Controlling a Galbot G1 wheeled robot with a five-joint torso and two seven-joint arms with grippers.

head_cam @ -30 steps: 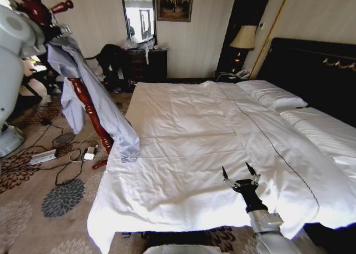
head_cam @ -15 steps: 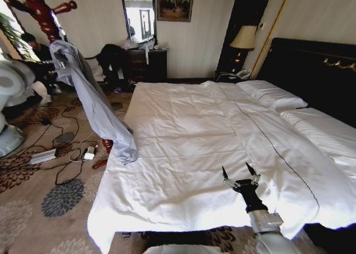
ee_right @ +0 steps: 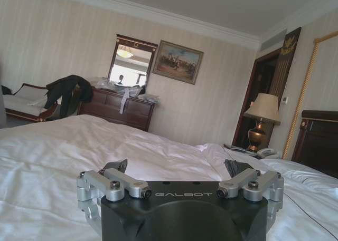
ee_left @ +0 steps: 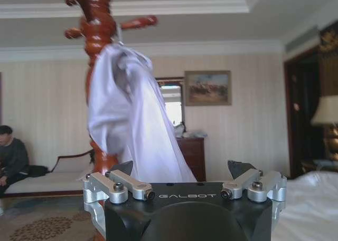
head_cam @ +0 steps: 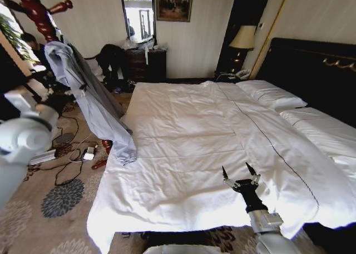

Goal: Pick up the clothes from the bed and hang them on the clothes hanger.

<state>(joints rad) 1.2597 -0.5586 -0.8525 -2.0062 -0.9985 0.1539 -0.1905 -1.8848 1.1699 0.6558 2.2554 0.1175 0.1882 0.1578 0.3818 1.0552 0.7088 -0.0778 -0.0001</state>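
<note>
Grey jacket (head_cam: 92,101) draped vertically, hem downward

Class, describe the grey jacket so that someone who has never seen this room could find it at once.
Start at the bed and look off its foot end to the red wooden coat stand. The jacket hangs from it, a sleeve trailing down to the bed's edge. It is pale grey, unlike the black clothes heap by the dresser.

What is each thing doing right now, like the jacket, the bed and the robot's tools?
Light grey jacket: hanging on the red wooden coat stand, off the bed.
Bed: made, duvet lightly wrinkled.
Left tool: open, empty, facing the jacket.
Right tool: open, empty, above the duvet.
</note>
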